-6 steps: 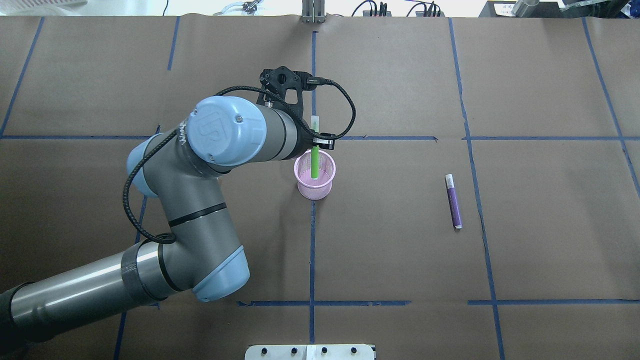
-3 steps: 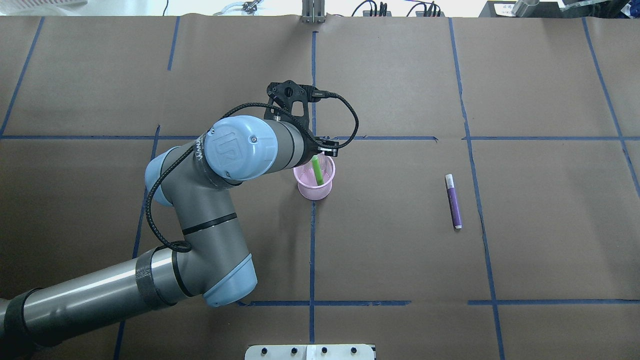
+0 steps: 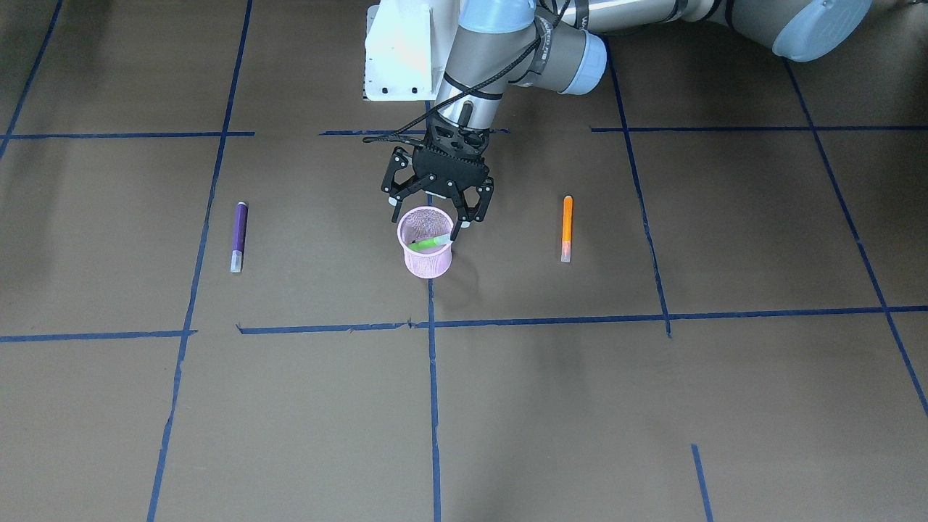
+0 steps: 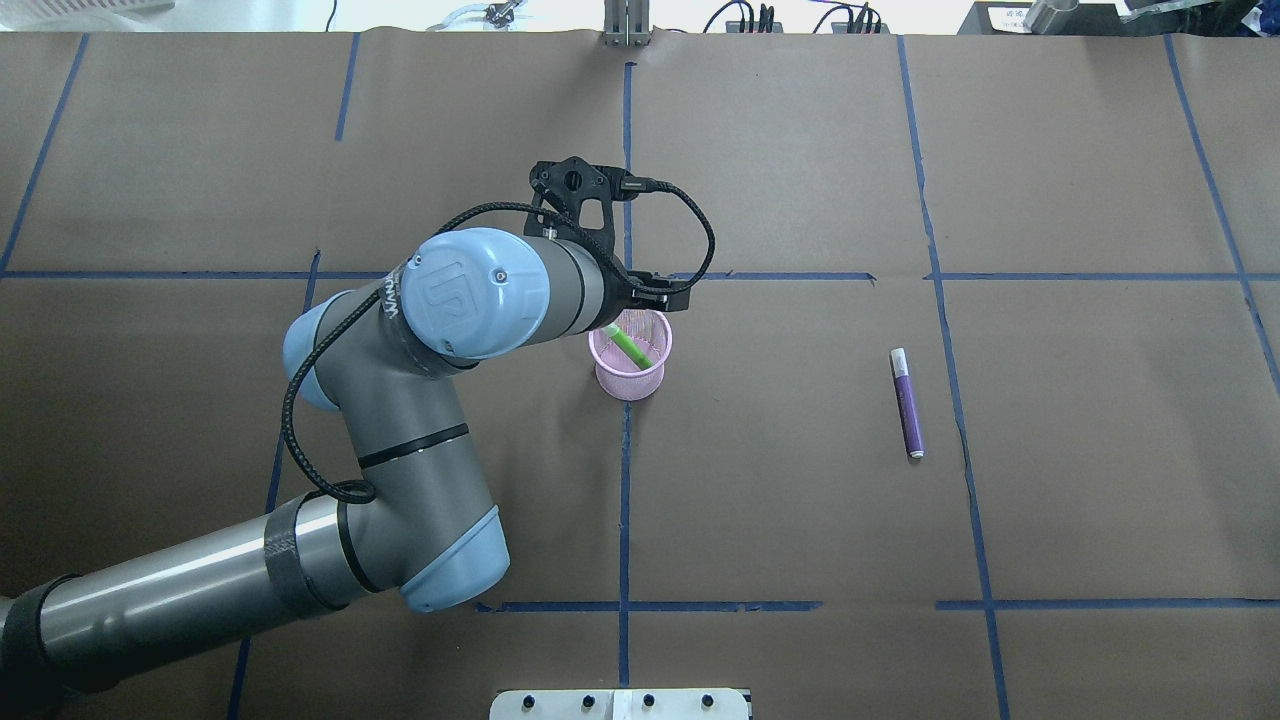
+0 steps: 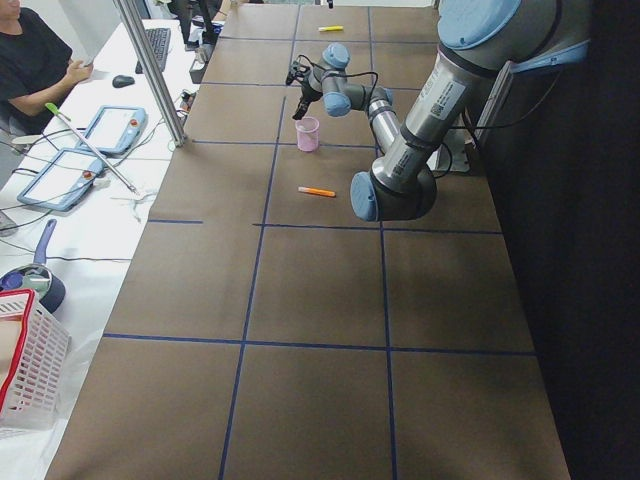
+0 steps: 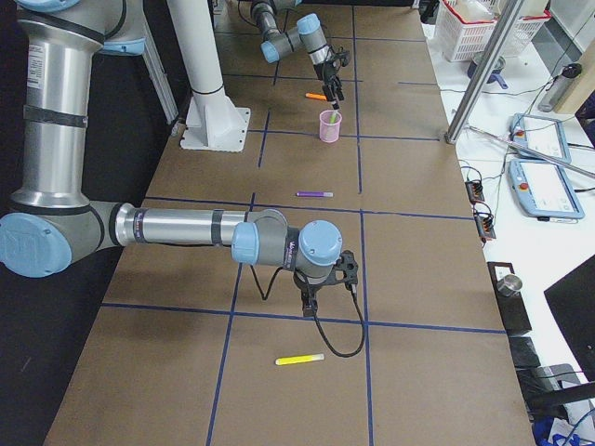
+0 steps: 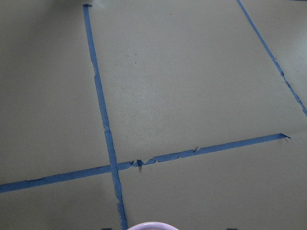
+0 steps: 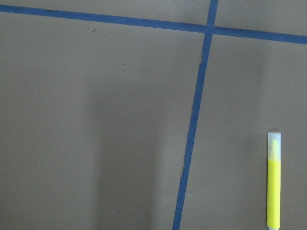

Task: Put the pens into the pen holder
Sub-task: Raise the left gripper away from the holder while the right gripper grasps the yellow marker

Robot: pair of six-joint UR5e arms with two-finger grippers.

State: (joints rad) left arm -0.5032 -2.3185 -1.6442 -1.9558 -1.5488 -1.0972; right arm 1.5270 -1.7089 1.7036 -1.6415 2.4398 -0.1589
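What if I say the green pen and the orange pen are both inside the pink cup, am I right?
Not quite. Only the green pen is inside the pink cup. The orange pen lies flat on the table, off to one side and not touching the cup. The exterior front-facing view shows it.

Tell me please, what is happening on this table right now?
The left arm's pincer hangs open just above the pink pen holder, and the green pen leans inside it, free of its grip. The purple pen and the orange pen lie flat on the table, one on each side of the holder, untouched. A yellow pen lies near the right arm.
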